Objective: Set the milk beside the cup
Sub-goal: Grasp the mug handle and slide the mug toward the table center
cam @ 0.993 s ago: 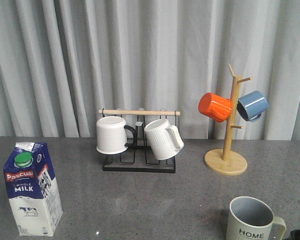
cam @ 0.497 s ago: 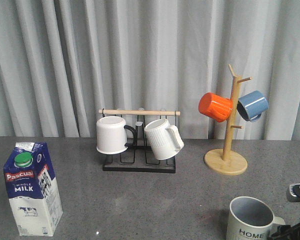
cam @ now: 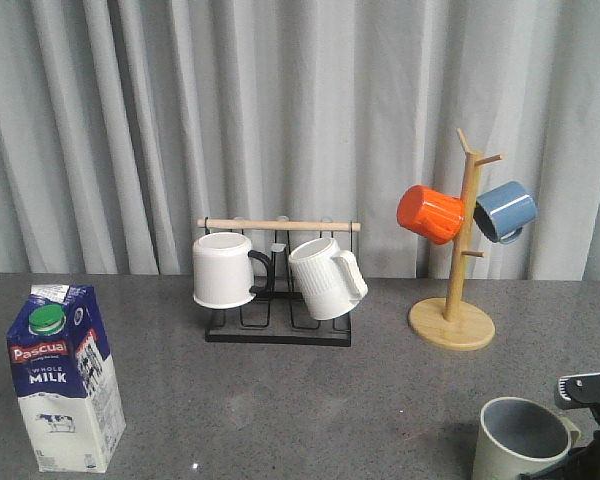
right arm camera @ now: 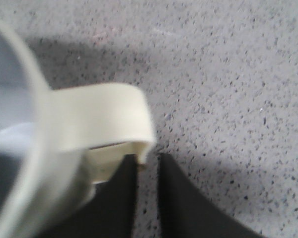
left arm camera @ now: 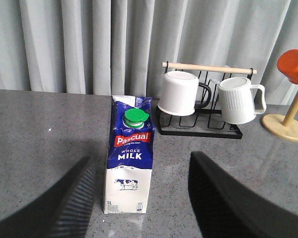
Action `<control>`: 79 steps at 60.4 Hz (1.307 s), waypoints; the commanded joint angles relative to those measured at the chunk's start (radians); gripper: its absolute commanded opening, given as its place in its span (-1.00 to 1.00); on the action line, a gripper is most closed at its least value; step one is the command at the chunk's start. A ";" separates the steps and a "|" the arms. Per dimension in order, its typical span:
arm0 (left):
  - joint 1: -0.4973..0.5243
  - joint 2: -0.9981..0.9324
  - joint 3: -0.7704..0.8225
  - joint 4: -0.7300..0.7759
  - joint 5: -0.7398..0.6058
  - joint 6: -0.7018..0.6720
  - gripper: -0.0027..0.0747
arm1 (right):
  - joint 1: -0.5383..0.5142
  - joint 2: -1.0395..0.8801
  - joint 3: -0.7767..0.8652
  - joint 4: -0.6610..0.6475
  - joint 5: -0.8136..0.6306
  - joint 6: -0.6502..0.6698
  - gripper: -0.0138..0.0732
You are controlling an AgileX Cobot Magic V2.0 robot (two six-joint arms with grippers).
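Observation:
The milk (cam: 65, 375), a dark-blue and white carton with a green cap, stands upright at the front left of the table. In the left wrist view it (left arm camera: 130, 163) stands just ahead of my left gripper (left arm camera: 141, 161), which is partly open with a finger (left arm camera: 69, 198) on each side, apart from it. The cup (cam: 523, 440), pale grey-cream with a bluish inside, is at the front right, its lettering turned out of view. My right gripper (cam: 592, 425) is beside it. In the right wrist view the gripper (right arm camera: 148, 161) is closed to a narrow gap on the end of the cup handle (right arm camera: 97, 116).
A black rack (cam: 278, 330) holds a plain white mug (cam: 223, 270) and a ribbed white mug (cam: 325, 278) at the back middle. A wooden mug tree (cam: 452, 322) with an orange mug (cam: 430, 213) and a blue mug (cam: 505, 210) stands at the back right.
My right gripper has come down to the cup's handle. The cup has turned, its HOME lettering gone from sight, and shifted slightly right. The milk has not moved.

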 commanded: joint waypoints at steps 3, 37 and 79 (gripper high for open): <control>0.000 0.011 -0.032 -0.009 -0.065 -0.001 0.13 | -0.004 -0.026 -0.028 -0.001 -0.083 -0.013 -0.70; 0.000 0.011 -0.032 -0.009 -0.047 -0.002 0.13 | 0.250 -0.060 -0.221 0.088 0.017 0.004 -0.69; 0.000 0.011 -0.032 -0.009 -0.041 -0.002 0.13 | 0.360 0.216 -0.460 0.018 0.242 0.007 -0.49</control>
